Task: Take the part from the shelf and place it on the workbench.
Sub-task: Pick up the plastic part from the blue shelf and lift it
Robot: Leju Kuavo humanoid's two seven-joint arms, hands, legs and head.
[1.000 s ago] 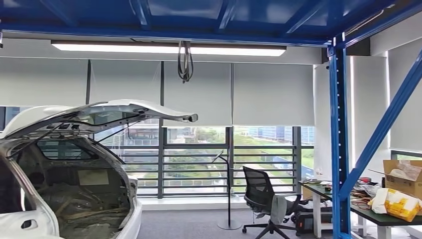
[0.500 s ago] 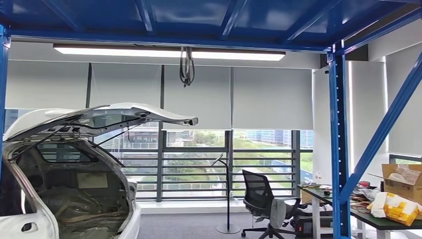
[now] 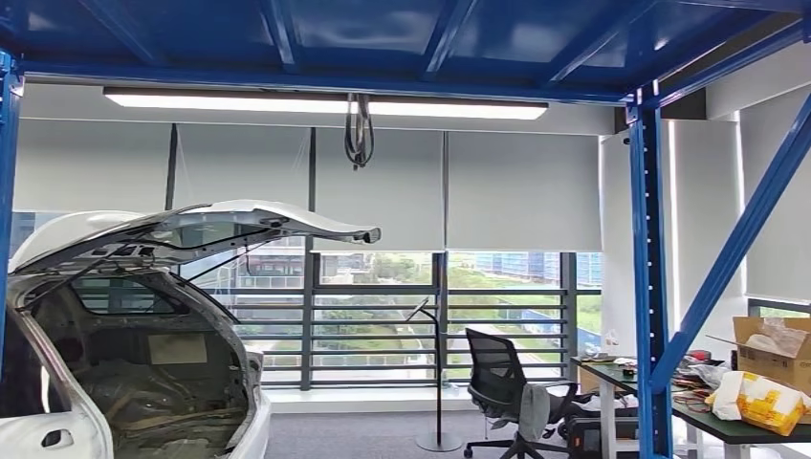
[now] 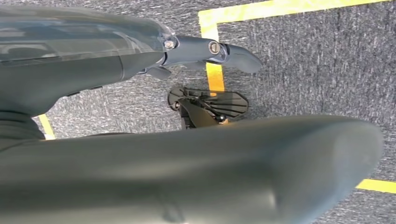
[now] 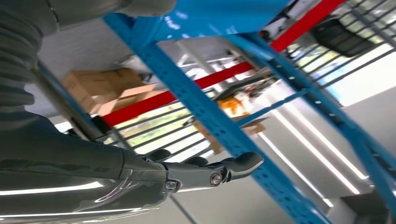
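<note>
Part — where it lies I cannot tell; neither hand holds it.

Left hand [image 4: 93, 60]: fingers [image 4: 229, 49] stretched out straight, nothing between them and the thick thumb [image 4: 261, 172], which lies apart from them. The hand hangs over grey carpet [image 4: 317, 65] crossed by yellow tape lines [image 4: 212, 28].

Right hand [image 5: 116, 177]: fingers [image 5: 238, 164] side by side, lightly bent, closed on nothing. Past the fingertips runs the shelf [image 5: 210, 116], blue uprights with red cross-beams [image 5: 154, 100], cardboard boxes [image 5: 98, 86] sitting on one level.

Head view, by the clock from frame centre:
- 12 o'clock — long ceiling lamp [image 3: 325, 103] under a blue deck, a looped black cable [image 3: 358, 129] hanging just below it.
- 8 o'clock — white car [image 3: 124, 363], tailgate [image 3: 230, 222] raised, bare boot open to the camera.
- 5 o'clock — black office chair [image 3: 502, 382] with a grey cloth over its seat, a thin floor stand [image 3: 438, 373] just beside it.
- 3 to 4 o'clock — blue post [image 3: 648, 287] with a slanted brace; behind and beside it a dark-topped table [image 3: 727, 426] cluttered with an open carton [image 3: 770, 349] and a yellow-and-white bag [image 3: 760, 397].

Windows with grey blinds [image 3: 521, 191] half down span the far wall.
</note>
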